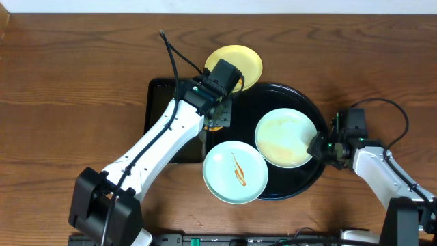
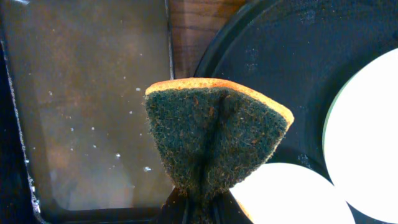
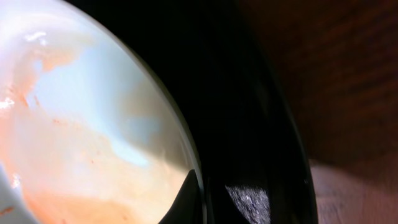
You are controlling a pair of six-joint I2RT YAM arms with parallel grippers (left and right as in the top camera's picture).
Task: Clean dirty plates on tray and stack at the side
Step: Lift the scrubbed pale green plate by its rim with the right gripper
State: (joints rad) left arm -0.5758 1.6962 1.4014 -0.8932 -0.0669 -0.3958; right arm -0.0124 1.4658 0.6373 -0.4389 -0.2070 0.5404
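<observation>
The round black tray (image 1: 311, 179) holds a mint-green plate (image 1: 285, 138) smeared with orange sauce. My right gripper (image 1: 317, 147) is shut on this plate's right rim, one finger on top of it (image 3: 214, 193); the smeared face fills the left half of the right wrist view (image 3: 81, 124). A second mint plate (image 1: 235, 172) with one sauce streak overhangs the tray's front left rim. The pale yellow plate (image 1: 239, 60) lies on the table behind the tray. My left gripper (image 1: 217, 117) is shut on a folded green-and-orange sponge (image 2: 211, 137) above the tray's left edge.
A rectangular black tray (image 1: 160, 113) with a wet, speckled floor (image 2: 81, 112) lies left of the round tray, touching it. Bare wooden table surrounds both. The round tray's rim (image 3: 292, 143) runs just right of my right gripper.
</observation>
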